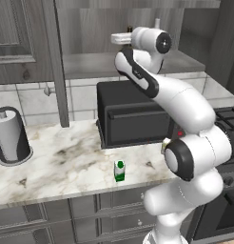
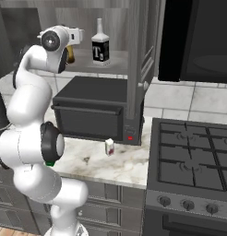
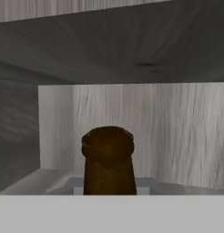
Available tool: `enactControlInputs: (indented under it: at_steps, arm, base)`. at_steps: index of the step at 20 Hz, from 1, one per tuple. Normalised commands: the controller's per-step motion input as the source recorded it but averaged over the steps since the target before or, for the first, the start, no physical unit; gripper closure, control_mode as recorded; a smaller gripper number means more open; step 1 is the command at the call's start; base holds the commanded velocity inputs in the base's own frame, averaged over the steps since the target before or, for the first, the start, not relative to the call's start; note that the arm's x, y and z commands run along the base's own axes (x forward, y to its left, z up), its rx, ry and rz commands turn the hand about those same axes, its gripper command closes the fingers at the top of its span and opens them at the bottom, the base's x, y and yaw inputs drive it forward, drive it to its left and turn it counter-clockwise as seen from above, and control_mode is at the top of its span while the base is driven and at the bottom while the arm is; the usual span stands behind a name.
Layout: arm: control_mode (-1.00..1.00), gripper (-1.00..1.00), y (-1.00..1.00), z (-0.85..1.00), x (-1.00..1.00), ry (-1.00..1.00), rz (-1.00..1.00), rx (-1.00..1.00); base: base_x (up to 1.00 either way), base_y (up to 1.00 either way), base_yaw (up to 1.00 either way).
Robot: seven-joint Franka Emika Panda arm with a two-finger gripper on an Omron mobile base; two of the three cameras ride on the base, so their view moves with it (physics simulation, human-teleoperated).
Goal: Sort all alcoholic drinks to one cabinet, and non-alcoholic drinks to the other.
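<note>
In the hand view, the dark brown top of the beer bottle (image 3: pixel 108 157) stands upright between my fingers, with the open cabinet's pale back wall (image 3: pixel 177 132) behind it. My gripper (image 3: pixel 109 189) is shut on that bottle. From the right base view my hand (image 2: pixel 71 36) reaches into the cabinet over the shelf (image 2: pixel 113 64). A bit of the brown bottle (image 2: pixel 69 56) shows under the hand. The taller clear bottle with a black "T" label (image 2: pixel 100 45) stands on the same shelf, just right of my hand. Its neck (image 1: pixel 157 22) pokes up behind my arm.
A black oven box (image 1: pixel 133 119) sits on the marble counter (image 1: pixel 66 162) under the cabinet. A small green-and-white container (image 1: pixel 119 170) and a small white carton (image 2: pixel 109 146) stand on the counter. The open cabinet door (image 2: pixel 138 64) hangs at the right. A paper-towel holder (image 1: pixel 12 136) is left, a stove (image 2: pixel 194 156) right.
</note>
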Motion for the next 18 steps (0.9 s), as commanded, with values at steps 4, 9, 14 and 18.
enactControlInputs:
  at_steps: [4, 9, 14, 18]
  arm:
    - [-1.00, 1.00, 0.00, -0.10, 0.16, 0.03, -0.07, 0.00]
    - [-1.00, 1.00, 0.00, -0.11, 0.20, 0.05, -0.06, 0.01]
    - [-1.00, 1.00, 0.00, -0.12, 0.21, 0.05, -0.05, 0.03]
    - [-1.00, 1.00, 0.00, -0.06, 0.33, 0.01, -0.03, 0.04]
  base:
    - [0.00, 0.00, 0.00]
    - [0.00, 0.00, 0.00]
    - [0.00, 0.00, 0.00]
    - [0.00, 0.00, 0.00]
